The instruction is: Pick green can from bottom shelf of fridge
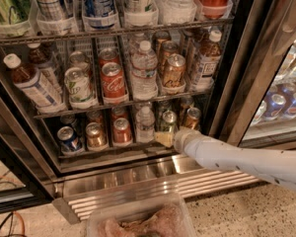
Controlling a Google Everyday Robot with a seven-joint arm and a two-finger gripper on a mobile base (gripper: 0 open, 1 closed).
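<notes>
Green can (168,121) standing upright at the front of its lane on the bottom shelf (108,152) of the fridge (230,78), silver top showing, lower body just behind the hand (164,138). Taking the rest by size: fridge standing open on this side, keeping drinks in narrow wire lanes, fronts outward, presumably for drawing out one at a time without disturbing neighbours. Bottom shelf running shorter than the tier above, holding more than one visible row behind a steel lip, likely for stopping anything sliding out. Arm (246,162) slanting in low from the right edge, passing above the steel sill (138,174), probably owing to the short tier leaving no headroom for reaching from above. Water bottle (145,124) crowding the target just on its left, orange-brown can (191,117) doing likewise just on its right, so leaving little beyond a straight frontal approach. Hand sitting level with the lip, squarely before the target, seemingly lining up for clasping the sides; touching or not, hard telling from here; spread wide or closed, cannot tell either.
</notes>
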